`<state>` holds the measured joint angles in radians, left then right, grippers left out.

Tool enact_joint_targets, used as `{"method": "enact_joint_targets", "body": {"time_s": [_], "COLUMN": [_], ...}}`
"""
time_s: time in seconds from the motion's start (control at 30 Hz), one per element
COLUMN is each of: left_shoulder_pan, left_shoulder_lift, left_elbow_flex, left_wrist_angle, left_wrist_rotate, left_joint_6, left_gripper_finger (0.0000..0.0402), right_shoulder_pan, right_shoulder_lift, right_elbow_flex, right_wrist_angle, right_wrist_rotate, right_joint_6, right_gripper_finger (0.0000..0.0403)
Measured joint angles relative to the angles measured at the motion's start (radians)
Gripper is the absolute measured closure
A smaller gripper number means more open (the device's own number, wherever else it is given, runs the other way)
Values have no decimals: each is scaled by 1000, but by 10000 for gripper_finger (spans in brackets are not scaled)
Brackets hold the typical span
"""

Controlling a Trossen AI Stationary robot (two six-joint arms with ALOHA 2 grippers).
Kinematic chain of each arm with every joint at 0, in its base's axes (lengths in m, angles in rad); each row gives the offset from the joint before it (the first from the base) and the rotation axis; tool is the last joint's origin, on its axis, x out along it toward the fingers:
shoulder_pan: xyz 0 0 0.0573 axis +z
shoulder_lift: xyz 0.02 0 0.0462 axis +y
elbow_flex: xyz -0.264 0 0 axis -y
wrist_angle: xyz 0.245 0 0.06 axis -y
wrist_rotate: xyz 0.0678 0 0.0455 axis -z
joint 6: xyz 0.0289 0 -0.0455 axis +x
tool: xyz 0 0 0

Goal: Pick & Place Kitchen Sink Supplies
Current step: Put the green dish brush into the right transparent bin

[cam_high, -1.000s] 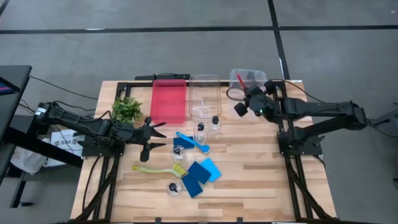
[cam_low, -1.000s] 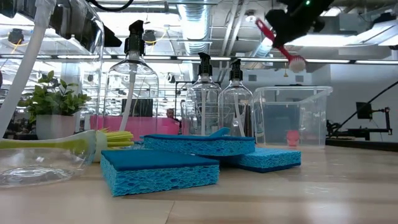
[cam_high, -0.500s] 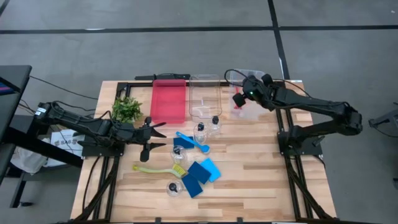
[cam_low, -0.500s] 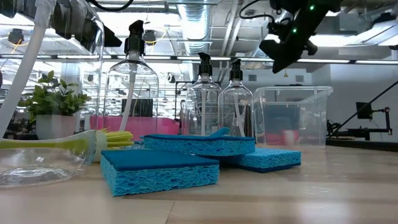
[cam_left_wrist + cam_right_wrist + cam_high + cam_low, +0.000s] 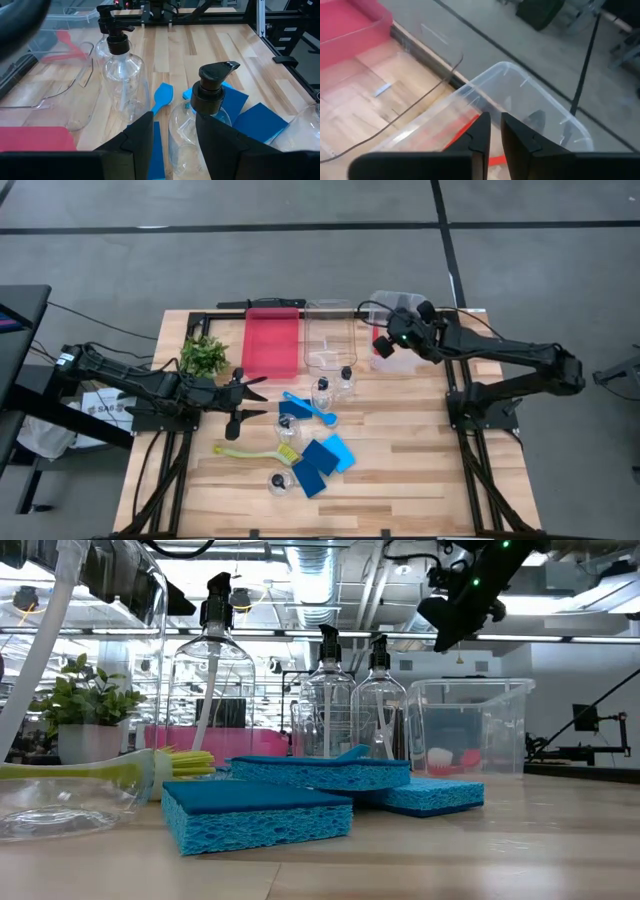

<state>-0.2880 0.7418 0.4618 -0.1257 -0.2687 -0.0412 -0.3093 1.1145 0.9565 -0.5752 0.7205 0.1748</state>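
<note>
Surface (image 5: 420,470): pale wood planks, smooth. Sponges (image 5: 255,815): blue, porous, matt. Bottles (image 5: 214,680): clear, glossy. Bin (image 5: 470,725): clear plastic. Tray (image 5: 271,345): red.

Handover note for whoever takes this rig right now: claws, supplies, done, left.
Right claw: fingers nearly together, empty, above the right clear bin.
Left claw: open, waiting at the table's left side.
Done: red brush lies in that bin.
Left: blue sponges, black-capped bottles, blue brush and yellow-green brush, all on the table. Red tray and middle clear bin look empty.
</note>
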Motion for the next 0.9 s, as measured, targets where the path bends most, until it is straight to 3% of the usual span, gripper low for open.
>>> {"method": "enact_joint_targets", "body": {"time_s": [0.23,0.5,0.7,0.9], "left_shoulder_pan": [0,0,0,0], "left_shoulder_lift": [0,0,0,0], "left_elbow_flex": [0,0,0,0], "left_wrist_angle": [0,0,0,4], "left_wrist_rotate": [0,0,0,0], "left_joint_6": [1,1,0,0], "left_gripper_finger": [253,253,253,253], "right_shoulder_pan": [148,510,806,1023], "right_shoulder_lift": [-68,-246,-331,-304], "right_elbow_flex": [0,-141,-382,-519], "right_wrist_angle": [0,9,70,275], "right_wrist_rotate": [140,346,351,332], "right_joint_6": [-1,129,276,163], "right_gripper_finger": [371,371,374,380]}}
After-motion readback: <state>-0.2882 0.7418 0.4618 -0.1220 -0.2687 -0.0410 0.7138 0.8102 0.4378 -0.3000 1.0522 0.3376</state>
